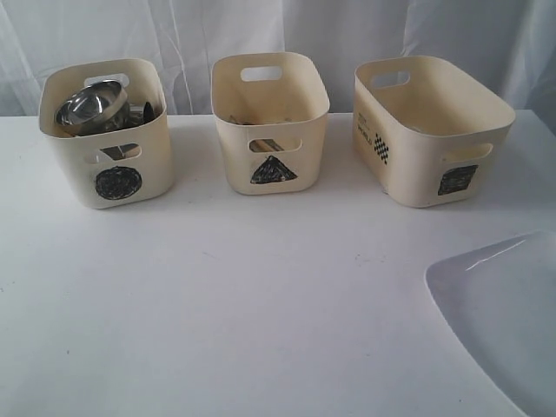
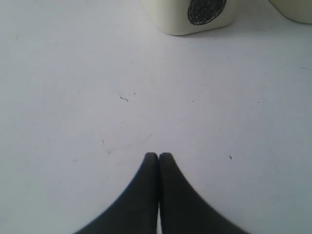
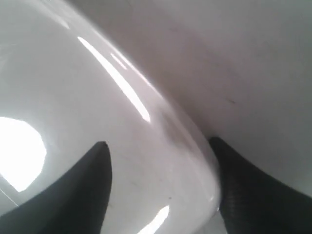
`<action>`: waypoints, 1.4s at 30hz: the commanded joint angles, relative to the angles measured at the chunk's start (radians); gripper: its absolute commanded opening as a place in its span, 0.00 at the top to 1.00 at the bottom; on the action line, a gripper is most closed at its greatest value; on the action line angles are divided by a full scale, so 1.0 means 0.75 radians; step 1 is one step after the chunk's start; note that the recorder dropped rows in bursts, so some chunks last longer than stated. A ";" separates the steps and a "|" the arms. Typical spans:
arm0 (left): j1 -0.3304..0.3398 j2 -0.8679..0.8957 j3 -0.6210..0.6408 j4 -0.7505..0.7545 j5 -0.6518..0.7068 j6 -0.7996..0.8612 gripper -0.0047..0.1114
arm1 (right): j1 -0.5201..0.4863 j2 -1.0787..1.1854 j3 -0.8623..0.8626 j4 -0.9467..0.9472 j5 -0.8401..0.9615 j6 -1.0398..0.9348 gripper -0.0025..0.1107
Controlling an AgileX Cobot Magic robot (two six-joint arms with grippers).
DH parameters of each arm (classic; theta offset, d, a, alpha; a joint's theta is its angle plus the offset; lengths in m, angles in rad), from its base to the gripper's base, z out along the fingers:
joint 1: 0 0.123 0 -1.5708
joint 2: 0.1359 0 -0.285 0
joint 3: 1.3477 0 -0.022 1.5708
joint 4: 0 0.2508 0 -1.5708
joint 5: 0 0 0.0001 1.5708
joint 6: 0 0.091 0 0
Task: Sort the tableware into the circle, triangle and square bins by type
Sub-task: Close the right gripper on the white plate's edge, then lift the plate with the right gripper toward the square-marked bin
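The large white square plate [image 1: 504, 313] lies at the table's front right corner, partly out of frame. In the right wrist view my right gripper [image 3: 158, 151] is open and astride the plate's [image 3: 73, 97] rim, one finger over its glossy face, the other beyond the edge. My left gripper [image 2: 159, 156] is shut and empty over bare table, short of the circle bin [image 2: 175, 19]. The circle bin [image 1: 104, 148] holds a steel bowl [image 1: 87, 106] and other steel pieces. The triangle bin [image 1: 270, 122] shows something wooden through its cutout. The square bin [image 1: 430, 130] looks empty from here. Neither gripper shows in the exterior view.
The three bins stand in a row along the back of the white table [image 1: 217, 304], before a white curtain [image 1: 261, 26]. A corner of a second tub [image 2: 292, 9] shows in the left wrist view.
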 commanded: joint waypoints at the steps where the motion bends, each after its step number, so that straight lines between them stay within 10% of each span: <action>1: 0.005 0.002 0.005 -0.019 0.003 -0.001 0.96 | -0.002 0.093 0.016 0.007 -0.084 -0.136 0.50; 12: 0.005 0.002 0.005 -0.019 0.003 -0.001 0.96 | -0.002 0.171 0.016 -0.006 -0.295 -0.273 0.73; 15: 0.005 0.002 0.005 -0.019 0.003 -0.001 0.96 | -0.002 0.198 0.016 -0.006 -0.283 -0.342 0.98; 31: 0.005 0.002 0.005 -0.019 0.003 -0.001 0.96 | -0.002 0.283 0.013 0.064 -0.268 -0.343 0.88; 42: 0.005 0.002 0.005 -0.019 0.003 -0.001 0.96 | 0.040 0.320 0.013 0.319 -0.078 -0.491 0.98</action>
